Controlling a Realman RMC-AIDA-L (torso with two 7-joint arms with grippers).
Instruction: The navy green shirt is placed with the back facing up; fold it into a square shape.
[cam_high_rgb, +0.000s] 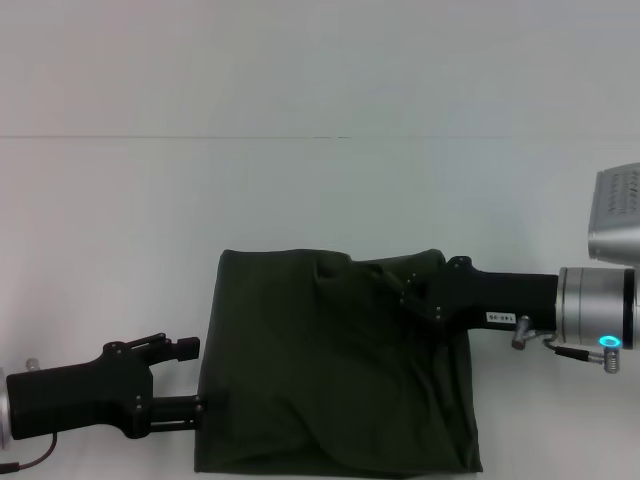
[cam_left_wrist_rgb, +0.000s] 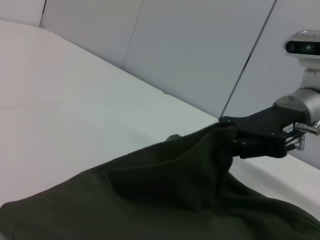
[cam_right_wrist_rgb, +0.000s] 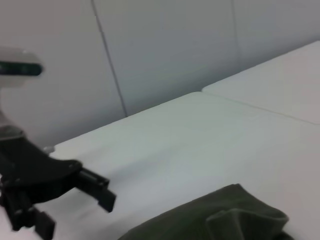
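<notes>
The navy green shirt (cam_high_rgb: 330, 390) lies on the white table in a rough rectangle, plain side up, with wrinkles near its far right corner. My right gripper (cam_high_rgb: 408, 288) reaches in from the right over that corner and is closing on a pinch of cloth. In the left wrist view the shirt (cam_left_wrist_rgb: 150, 200) rises in a peak to the right gripper (cam_left_wrist_rgb: 235, 142). My left gripper (cam_high_rgb: 190, 378) sits at the shirt's left edge, open, its lower finger above the hem. The right wrist view shows the left gripper (cam_right_wrist_rgb: 75, 215) spread open beside the shirt (cam_right_wrist_rgb: 225, 220).
The white table (cam_high_rgb: 320, 200) stretches bare behind and to both sides of the shirt, with a seam across it farther back. Grey wall panels (cam_left_wrist_rgb: 200, 50) stand beyond it. The shirt's near edge lies close to the table's front.
</notes>
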